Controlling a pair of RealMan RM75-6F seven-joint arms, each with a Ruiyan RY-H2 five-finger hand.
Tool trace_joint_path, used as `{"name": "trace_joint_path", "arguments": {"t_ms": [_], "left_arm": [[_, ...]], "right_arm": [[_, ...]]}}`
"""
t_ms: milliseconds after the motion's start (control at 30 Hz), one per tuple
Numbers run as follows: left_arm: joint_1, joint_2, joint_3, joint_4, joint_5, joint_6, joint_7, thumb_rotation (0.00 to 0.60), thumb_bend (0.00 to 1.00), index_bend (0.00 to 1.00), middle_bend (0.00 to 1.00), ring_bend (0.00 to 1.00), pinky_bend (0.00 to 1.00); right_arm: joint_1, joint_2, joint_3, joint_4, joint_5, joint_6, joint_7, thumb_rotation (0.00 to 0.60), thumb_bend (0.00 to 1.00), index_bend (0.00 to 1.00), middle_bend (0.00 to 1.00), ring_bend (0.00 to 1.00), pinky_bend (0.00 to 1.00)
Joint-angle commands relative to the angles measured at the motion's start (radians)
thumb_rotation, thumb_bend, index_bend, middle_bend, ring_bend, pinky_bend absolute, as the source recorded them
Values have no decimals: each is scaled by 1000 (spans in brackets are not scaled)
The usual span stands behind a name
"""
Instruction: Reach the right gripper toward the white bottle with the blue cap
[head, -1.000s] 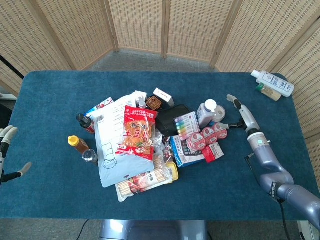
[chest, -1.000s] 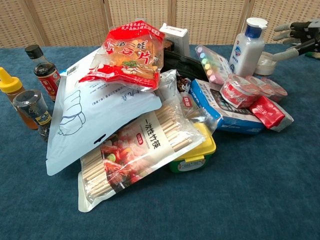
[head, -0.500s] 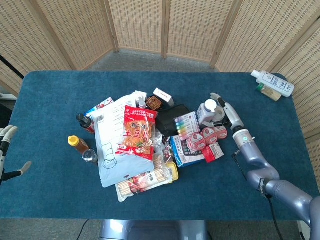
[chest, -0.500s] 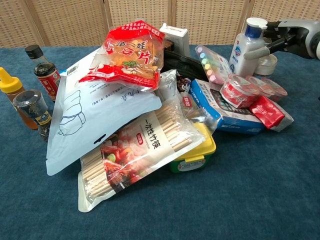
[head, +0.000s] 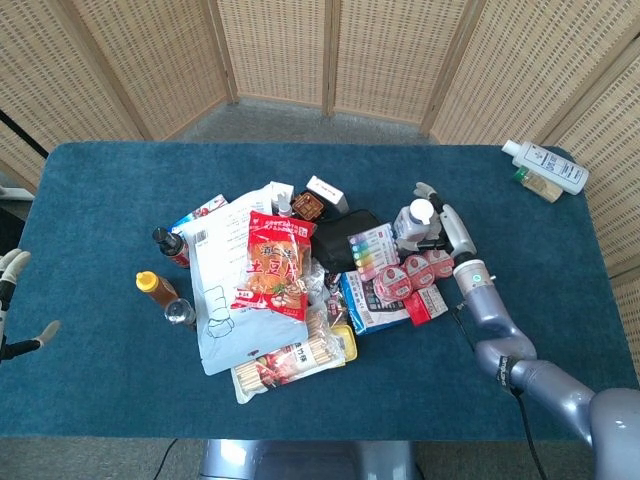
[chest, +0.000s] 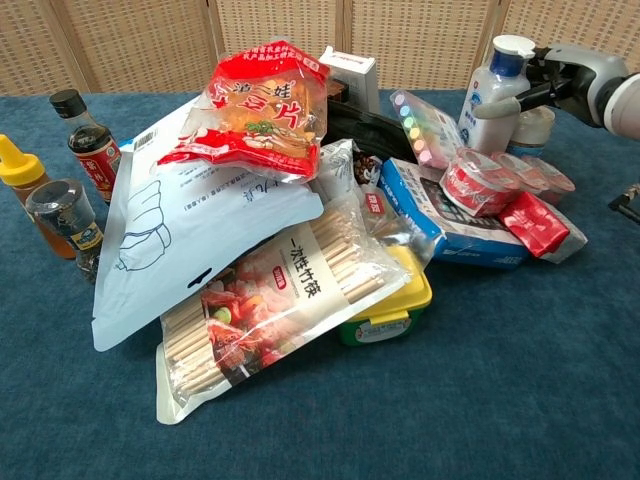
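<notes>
The white bottle (head: 413, 222) (chest: 497, 85) with a pale blue cap stands upright at the right end of the pile. My right hand (head: 441, 226) (chest: 561, 79) is just to its right with the fingers spread. In the head view one finger reaches past the far side of the bottle. In the chest view the thumb (chest: 500, 104) lies against its near side. Whether the hand grips it is unclear. My left hand (head: 12, 300) hangs at the far left edge of the table, fingers apart, holding nothing.
A heap of goods fills the table's middle: a red snack bag (head: 272, 263), a white pouch (head: 222, 290), chopsticks (chest: 270, 310), red cups (head: 415, 267) and sauce bottles (head: 168, 244). A second white bottle (head: 545, 166) lies at the far right corner.
My right hand has moved left across the table, from well right of the bottle to right beside it, with fingers now on either side. The left hand has barely shifted.
</notes>
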Motion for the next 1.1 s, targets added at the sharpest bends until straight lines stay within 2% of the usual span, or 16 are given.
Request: {"name": "trace_joint_path", "arguments": {"t_ms": [33,67,167,300,467,667,900,1100], "left_arm": [[0,0,1,0,0,0,2,558,278,0,0,0,0],[0,0,1,0,0,-1,2,557,277,0,0,0,0],[0,-1,1,-1,0,-2,3,557,278,0,0,0,0],[-1,-2,2,-1,0,-3,3,558,277,0,0,0,0],[-5,-2,2,0,2,-10,-5,556,277,0,0,0,0],[-10,2,3,5,4,-25,-31,556,280,0,0,0,0],[-17,8,6,14,15,-44,-73,556,276,0,0,0,0],[-17,14,11,12,35,-42,-97,557,276,0,0,0,0]], "right_arm": [[-1,-32,7,37,9,15,2,600,8,370,816,759,867],[-3,-37,8,44,8,22,4,600,28,428,866,804,915],[-9,-42,9,52,1,40,13,600,88,500,929,860,977],[-22,-22,12,29,-10,67,17,600,113,513,935,864,978],[-54,47,29,-67,-11,125,-11,600,122,515,937,863,978],[-110,195,67,-291,17,201,-109,600,123,521,943,868,978],[-177,387,129,-613,70,297,-260,600,121,524,948,869,978],[-201,512,186,-824,116,356,-374,600,118,525,948,868,979]]}}
